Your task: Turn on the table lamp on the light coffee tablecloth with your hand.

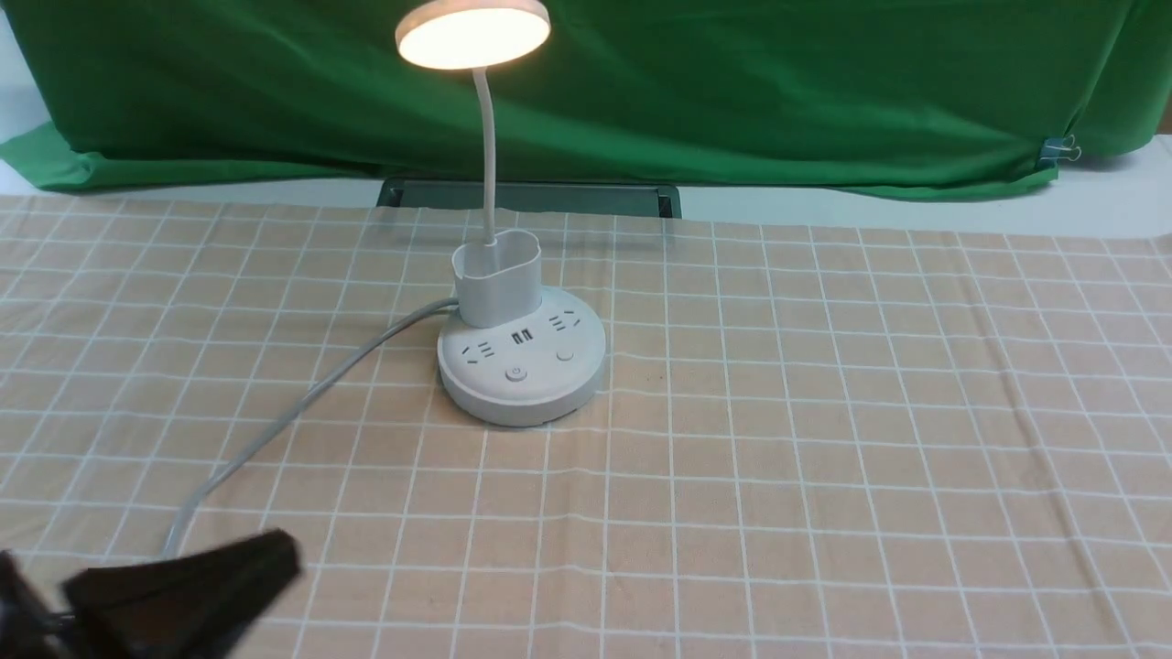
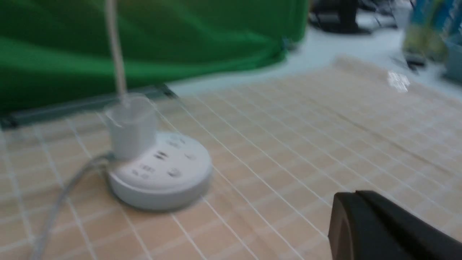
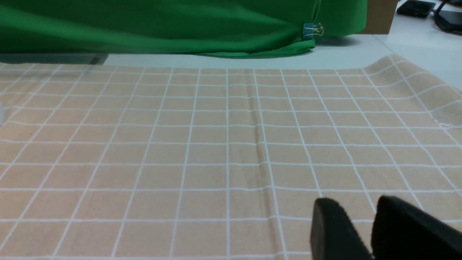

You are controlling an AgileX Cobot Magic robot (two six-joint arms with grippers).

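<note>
While the table lamp is sitting upright about mid-table on the light coffee tablecloth, a bit toward the far edge, its round head is glowing warm, so yeah, it's lit. The grey cord runs off the base toward my left side.

My left hand is low at the near-left corner of the front view, well apart from the lamp and close to where the cord trails off. The two fingers look pressed together into one point with nothing between them, though my left wrist cam is pretty blurry.

My right hand only shows in its own wrist cam, hanging over bare checked cloth. Its fingers stand a little apart with a narrow gap and nothing in it. The green cloth hangs across the back.
</note>
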